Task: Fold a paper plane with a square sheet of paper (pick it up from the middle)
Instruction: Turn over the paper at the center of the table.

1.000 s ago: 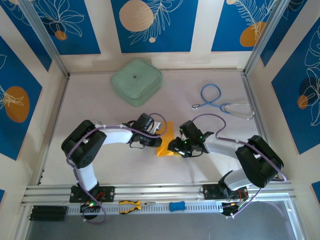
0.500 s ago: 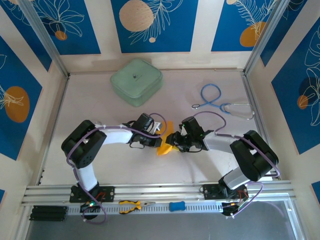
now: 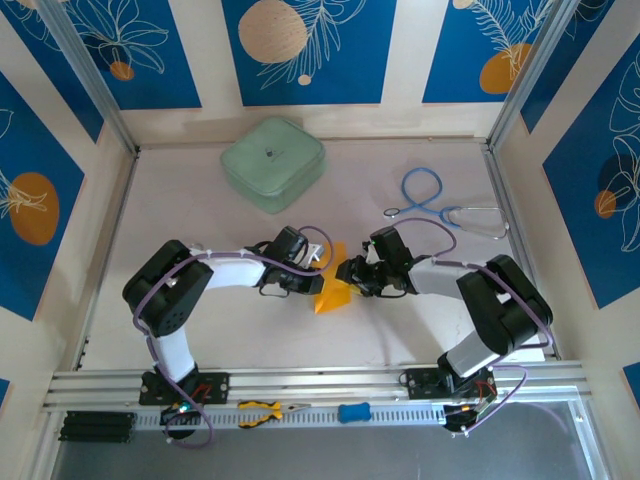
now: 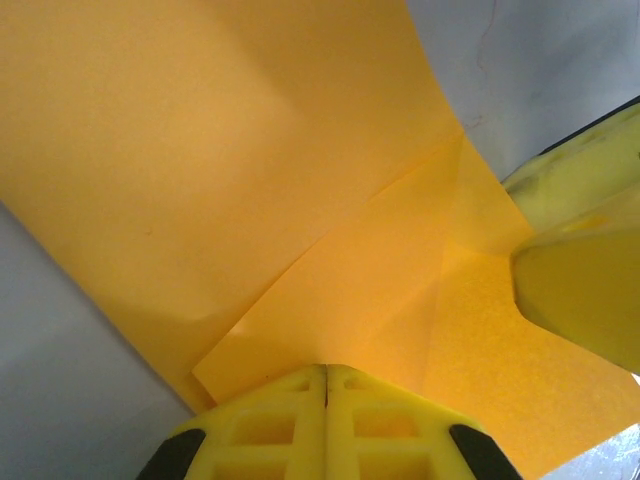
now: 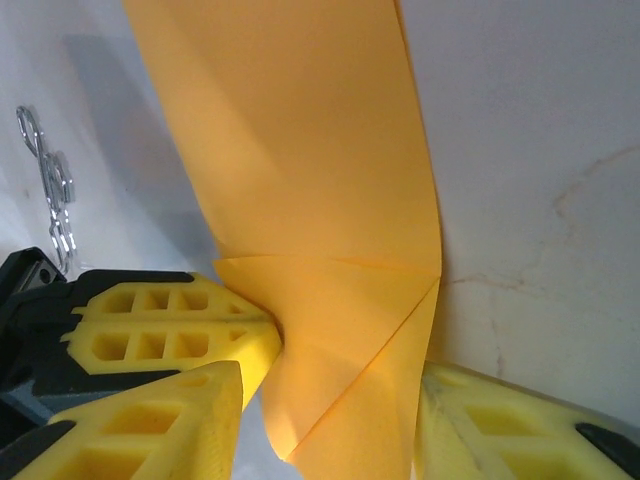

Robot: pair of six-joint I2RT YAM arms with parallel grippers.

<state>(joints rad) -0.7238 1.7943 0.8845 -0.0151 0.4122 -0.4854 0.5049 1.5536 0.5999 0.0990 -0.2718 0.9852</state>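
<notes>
The orange-yellow square sheet of paper (image 3: 333, 288) lies mid-table between both grippers, folded into layers with diagonal creases (image 4: 330, 260) (image 5: 330, 300); it has no slim dart shape. My left gripper (image 3: 316, 277) comes from the left and is shut on the paper's edge, its yellow fingertips pressed together (image 4: 326, 372). My right gripper (image 3: 353, 272) comes from the right. In the right wrist view the right gripper (image 5: 335, 400) stands open, a finger on either side of a curled folded flap. The left gripper's fingers (image 5: 170, 320) show there at the left.
A mint-green case (image 3: 273, 163) sits at the back left. A blue stethoscope (image 3: 440, 205) lies at the back right. Yellow-handled pliers (image 3: 262, 410) and a small blue item (image 3: 353, 411) rest on the front rail. Walls close in the table's sides.
The right gripper has moved away from the front edge, close against the paper's right side. The left gripper has stayed shut on the paper in place.
</notes>
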